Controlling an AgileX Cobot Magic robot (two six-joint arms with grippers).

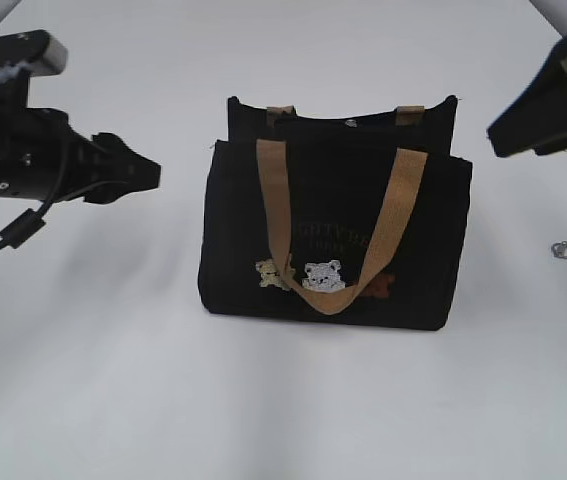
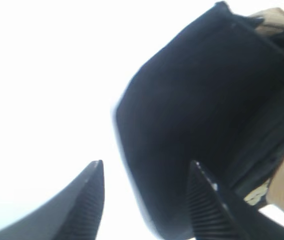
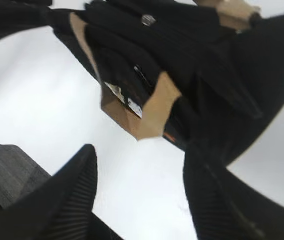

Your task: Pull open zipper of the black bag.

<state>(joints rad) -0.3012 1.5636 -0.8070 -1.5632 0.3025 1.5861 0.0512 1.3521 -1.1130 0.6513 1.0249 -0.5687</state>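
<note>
The black bag (image 1: 423, 230) stands upright mid-table, with tan handles (image 1: 275, 200) and little bears (image 1: 323, 275) on its front. A round silver snap button (image 1: 350, 123) shows at its top edge. The zipper is hidden from me. My left gripper (image 1: 148, 172) hovers left of the bag, apart from it. In the left wrist view the left gripper (image 2: 147, 165) is open and empty, with the bag's side (image 2: 197, 100) just beyond. My right gripper (image 1: 498, 130) hangs up and to the right of the bag. The right wrist view shows the right gripper (image 3: 140, 150) open and empty, short of the bag (image 3: 207, 60).
A small silver ring-like metal piece (image 1: 561, 249) lies on the white table (image 1: 113, 380) to the right of the bag, apart from it. The left arm's cable (image 1: 23, 228) loops down at the left edge.
</note>
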